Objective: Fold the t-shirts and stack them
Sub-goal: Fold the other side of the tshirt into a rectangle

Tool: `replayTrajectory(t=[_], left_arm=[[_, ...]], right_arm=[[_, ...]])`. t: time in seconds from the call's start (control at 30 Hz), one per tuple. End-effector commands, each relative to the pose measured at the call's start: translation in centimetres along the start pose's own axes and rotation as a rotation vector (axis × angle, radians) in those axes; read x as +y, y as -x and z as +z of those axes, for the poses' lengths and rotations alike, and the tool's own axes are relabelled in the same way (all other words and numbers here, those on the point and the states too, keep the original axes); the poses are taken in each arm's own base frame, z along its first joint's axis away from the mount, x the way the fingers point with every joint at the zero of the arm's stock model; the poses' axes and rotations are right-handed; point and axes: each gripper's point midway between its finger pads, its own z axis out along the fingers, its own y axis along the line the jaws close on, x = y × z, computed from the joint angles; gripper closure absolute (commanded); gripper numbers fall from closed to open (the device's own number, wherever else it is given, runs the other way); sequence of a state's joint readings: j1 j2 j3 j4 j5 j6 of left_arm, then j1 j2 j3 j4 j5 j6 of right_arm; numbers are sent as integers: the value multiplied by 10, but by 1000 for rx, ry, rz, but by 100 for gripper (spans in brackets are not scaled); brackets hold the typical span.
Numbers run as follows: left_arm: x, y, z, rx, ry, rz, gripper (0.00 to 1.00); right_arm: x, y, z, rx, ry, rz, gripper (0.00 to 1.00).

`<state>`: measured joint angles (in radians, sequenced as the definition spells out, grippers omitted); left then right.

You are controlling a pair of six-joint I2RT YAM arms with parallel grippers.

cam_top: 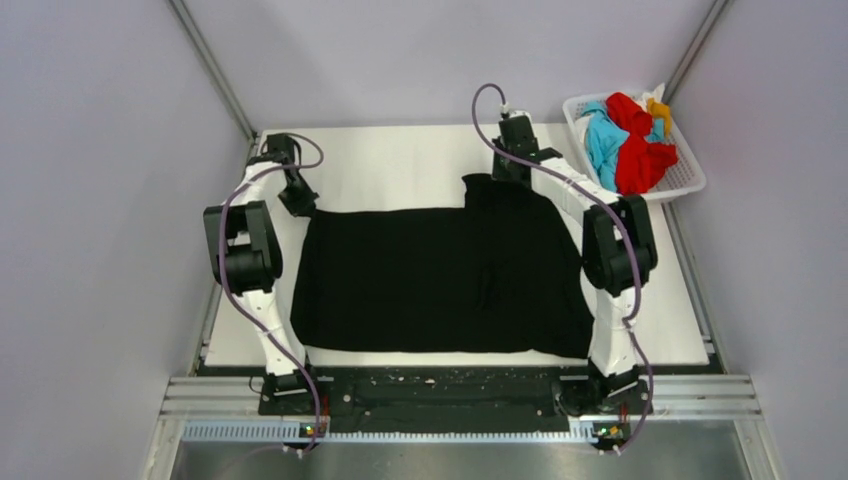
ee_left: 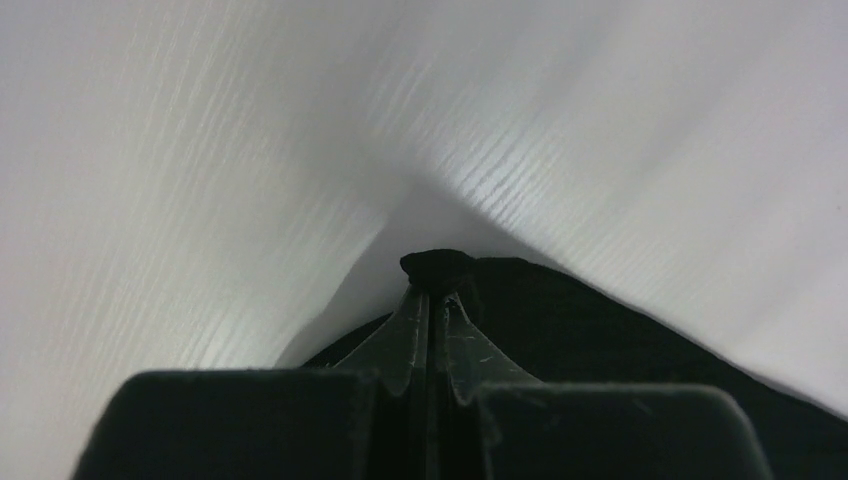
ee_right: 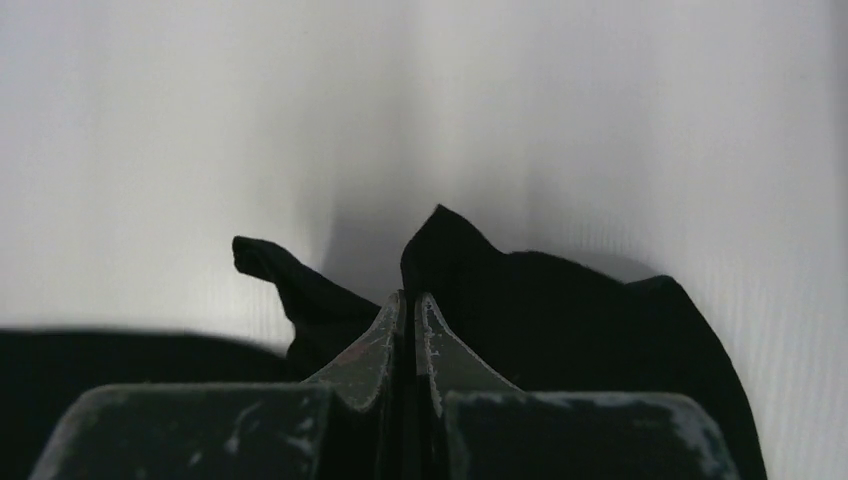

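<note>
At the cloth's 10 o'clock: left gripper (ee_left: 430, 292), jaws pinched tight on the far-left corner of the black t-shirt (cam_top: 430, 280). The shirt lies spread across the middle of the table (cam_top: 400, 165). At its 1 o'clock: right gripper (ee_right: 408, 305), jaws clamped on a bunched black edge. At the table's 2 o'clock: basket (cam_top: 690, 185) holding the crumpled turquoise-blue t-shirt (cam_top: 603, 140), red t-shirt (cam_top: 640, 160) and orange-yellow t-shirt (cam_top: 658, 108).
</note>
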<state>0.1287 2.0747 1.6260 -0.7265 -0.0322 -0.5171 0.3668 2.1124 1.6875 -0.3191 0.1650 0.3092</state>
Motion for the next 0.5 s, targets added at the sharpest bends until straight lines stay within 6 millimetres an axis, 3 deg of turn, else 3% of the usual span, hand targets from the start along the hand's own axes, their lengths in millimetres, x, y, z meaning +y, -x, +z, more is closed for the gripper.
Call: replayTrajectory(t=[0.0, 0.17, 0.27, 0.47], left_arm=[[-12, 13, -31, -107, -92, 10, 100], [-2, -1, -35, -120, -85, 4, 100], [2, -9, -40, -126, -93, -5, 100], [13, -22, -52, -151, -89, -22, 100]], right_arm=[[29, 31, -72, -127, 128, -47, 100], [39, 3, -121, -110, 198, -62, 100], [43, 0, -154, -130, 212, -83, 100], [33, -29, -216, -97, 267, -101, 100]])
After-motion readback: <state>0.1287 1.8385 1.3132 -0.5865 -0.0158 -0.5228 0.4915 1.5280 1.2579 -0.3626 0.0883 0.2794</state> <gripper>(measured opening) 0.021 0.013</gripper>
